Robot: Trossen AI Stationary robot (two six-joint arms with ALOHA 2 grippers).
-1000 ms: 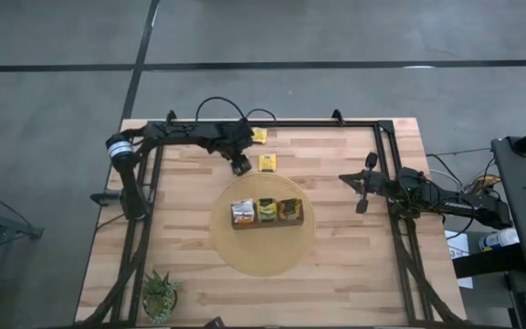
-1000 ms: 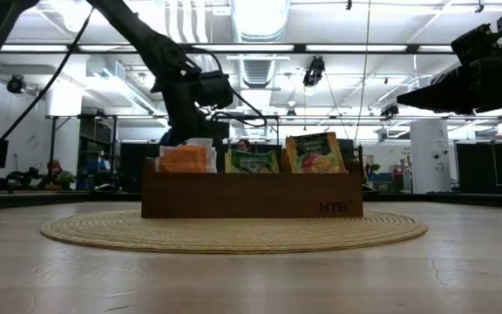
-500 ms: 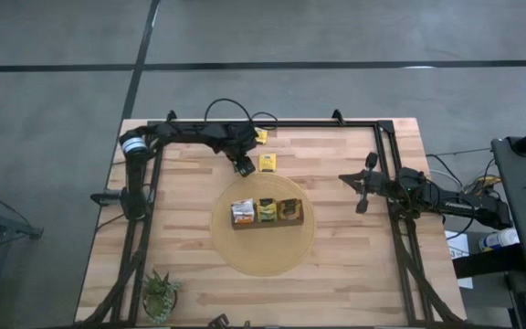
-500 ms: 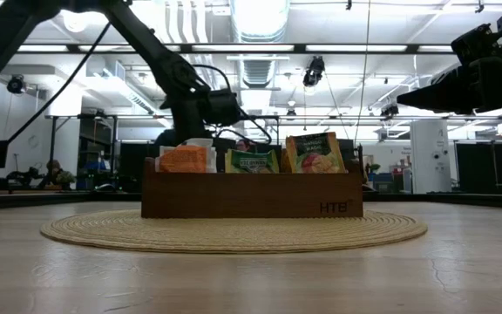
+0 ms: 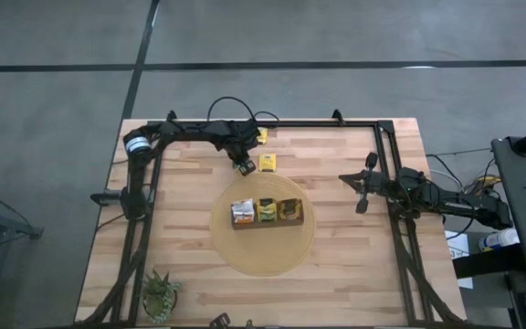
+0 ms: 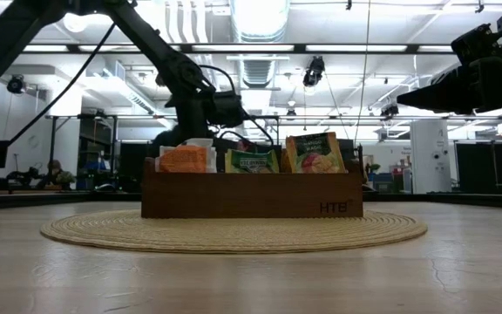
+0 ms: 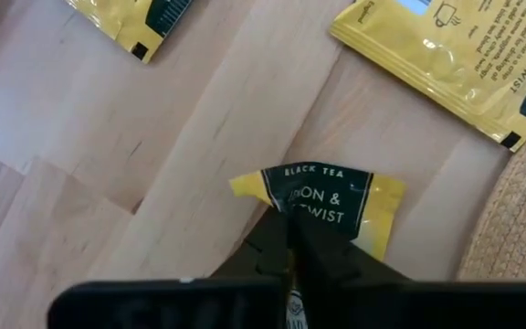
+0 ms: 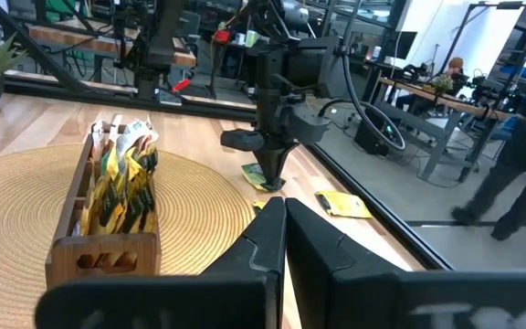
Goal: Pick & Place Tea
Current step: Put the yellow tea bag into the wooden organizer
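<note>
While the left claw (image 7: 290, 239) pinches one yellow sachet (image 7: 329, 205), two more yellow sachets (image 7: 450, 59) lie beside it.

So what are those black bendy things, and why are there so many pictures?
They are two robot arms at a wooden table. One camera looks down from above, one sits at table height, and one rides on each wrist. The left hand is pinched shut on a yellow tea sachet. Two more sachets lie nearby. On a round straw mat stands a brown box with tea inside. The right hand, also shut, waits at the side.
</note>
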